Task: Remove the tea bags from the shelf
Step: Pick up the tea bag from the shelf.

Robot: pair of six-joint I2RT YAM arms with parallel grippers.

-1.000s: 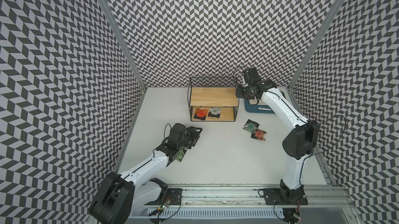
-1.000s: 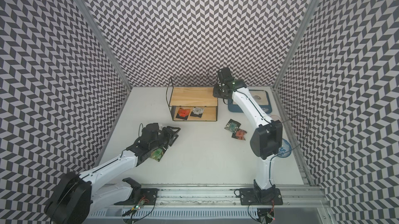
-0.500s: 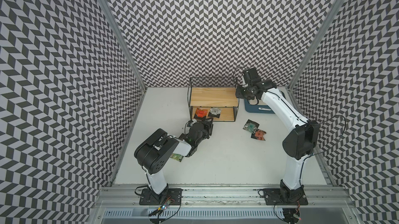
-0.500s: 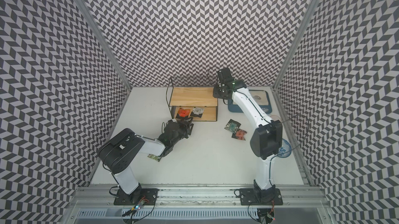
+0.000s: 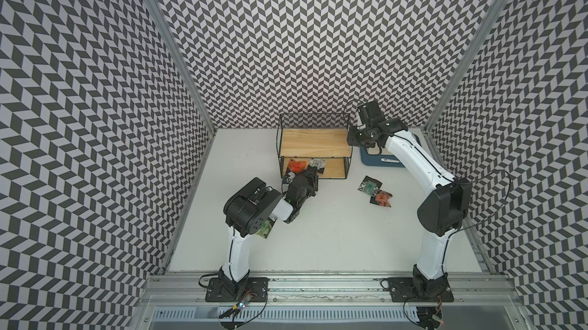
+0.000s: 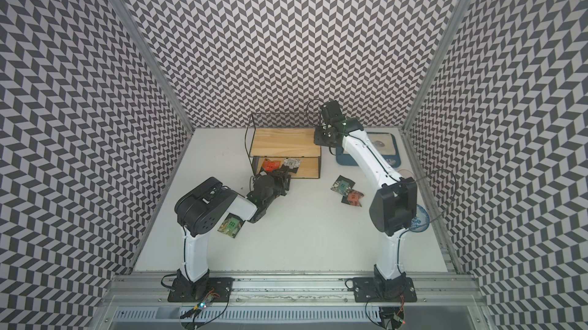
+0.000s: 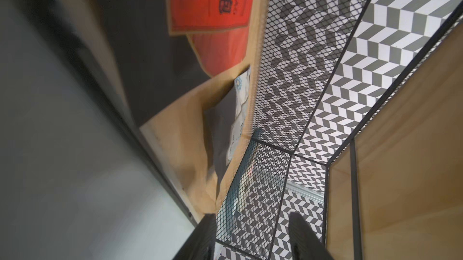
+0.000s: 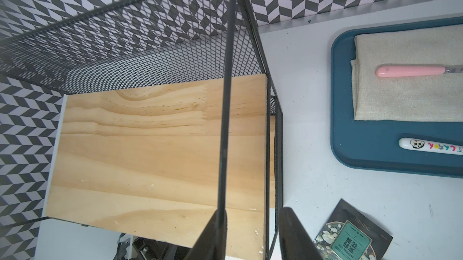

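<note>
My left gripper (image 7: 250, 216), spread, empty, aims into shelf (image 5: 315, 142) from 7 o'clock for white tea bag (image 5: 296, 165). My right gripper (image 8: 251, 212) straddles 3 o'clock side wire (image 8: 225, 121), jaws apart, probably bracing.

shelf (image 5: 335, 169) front open, mesh back (image 5: 313, 119) behind, board (image 5: 315, 142) overhead

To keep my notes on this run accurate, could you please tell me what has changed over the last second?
The left arm folded up, carrying the open left claw forward to the lower tier of the shelf, away from the green tea bag on the table. It took hold of nothing. The right claw at the shelf's top corner and every tea bag stayed put.
</note>
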